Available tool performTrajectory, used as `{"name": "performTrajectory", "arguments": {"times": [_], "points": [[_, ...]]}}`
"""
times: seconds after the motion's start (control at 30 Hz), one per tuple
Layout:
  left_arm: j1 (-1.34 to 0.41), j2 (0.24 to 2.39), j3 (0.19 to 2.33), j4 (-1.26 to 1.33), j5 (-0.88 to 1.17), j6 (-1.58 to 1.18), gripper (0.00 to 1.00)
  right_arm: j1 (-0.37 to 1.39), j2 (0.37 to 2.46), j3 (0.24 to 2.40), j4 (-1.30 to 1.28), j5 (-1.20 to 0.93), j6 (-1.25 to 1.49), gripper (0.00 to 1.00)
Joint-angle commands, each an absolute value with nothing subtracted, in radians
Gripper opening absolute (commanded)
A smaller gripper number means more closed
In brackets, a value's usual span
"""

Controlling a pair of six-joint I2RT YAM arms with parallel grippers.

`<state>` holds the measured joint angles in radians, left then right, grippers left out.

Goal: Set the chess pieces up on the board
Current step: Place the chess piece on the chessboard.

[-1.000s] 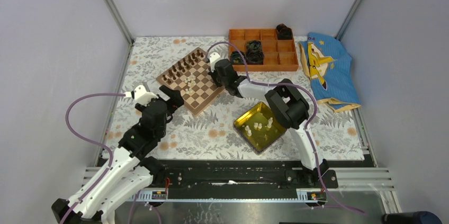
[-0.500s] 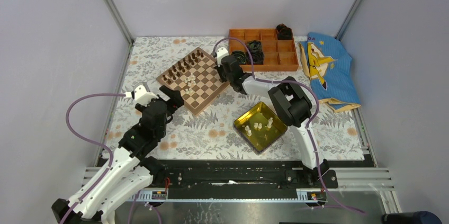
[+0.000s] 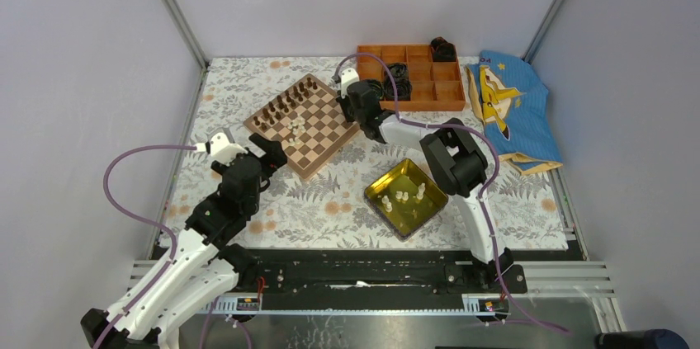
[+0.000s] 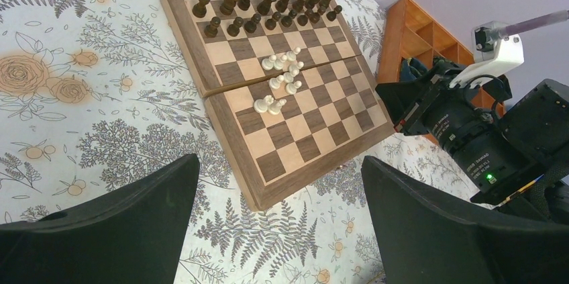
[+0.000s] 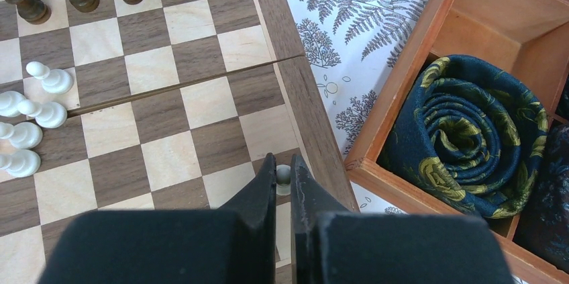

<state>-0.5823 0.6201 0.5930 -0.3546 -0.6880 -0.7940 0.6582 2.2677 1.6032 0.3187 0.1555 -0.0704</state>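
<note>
**Right claw holding a piece at the board's edge squares**

The right claw (image 5: 283, 183) is pinching a cream-white piece (image 5: 283, 175) between its nearly closed fingertips. It is down on the board (image 5: 168, 156), just inside the brown border on the side nearest the orange box (image 5: 463, 35). The step in hand therefore looks like placement of one figure on an edge square.

Other chess pieces (image 4: 282, 76) are standing bunched around the board's middle fold rather than on a back row. The dark figures (image 4: 268, 9) are lining the far rows. More white figures are waiting in the yellow tray (image 3: 410, 219) on the tabletop (image 3: 314, 200).

The left claw (image 4: 278, 227) is gaping wide and gripping nothing, hovering off the board's near corner.

The next move probably calls for letting go, as the base is already down on the board. The fingers should part only slightly and lift straight up, since so small a figure is likely to topple. Which square is intended cannot be told.
</note>
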Motion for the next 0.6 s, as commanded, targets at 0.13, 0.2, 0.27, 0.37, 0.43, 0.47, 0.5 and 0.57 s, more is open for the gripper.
{"name": "performTrajectory", "arguments": {"times": [0.13,0.2,0.27,0.37,0.43,0.47,0.5,0.57], "points": [[-0.587,0.614,0.582,-0.346,-0.698,-0.799,0.99,0.649,2.282,1.657,0.321,0.146,-0.049,0.07],[-0.587,0.614,0.583,-0.347,-0.699,-0.799,0.99,0.648,2.288,1.661,0.316,0.143,-0.046,0.09],[-0.588,0.613,0.581,-0.349,-0.699,-0.801,0.99,0.647,2.292,1.663,0.315,0.142,-0.043,0.12],[-0.587,0.613,0.579,-0.349,-0.699,-0.802,0.99,0.645,2.296,1.661,0.314,0.142,-0.041,0.17],[-0.587,0.613,0.579,-0.349,-0.699,-0.802,0.99,0.644,2.297,1.66,0.315,0.142,-0.04,0.21],[-0.588,0.613,0.58,-0.348,-0.698,-0.803,0.99,0.644,2.297,1.66,0.313,0.141,-0.039,0.22],[-0.587,0.614,0.58,-0.347,-0.698,-0.804,0.99,0.644,2.296,1.658,0.313,0.14,-0.038,0.24],[-0.588,0.614,0.58,-0.348,-0.697,-0.804,0.99,0.644,2.299,1.658,0.314,0.141,-0.036,0.26]]}}
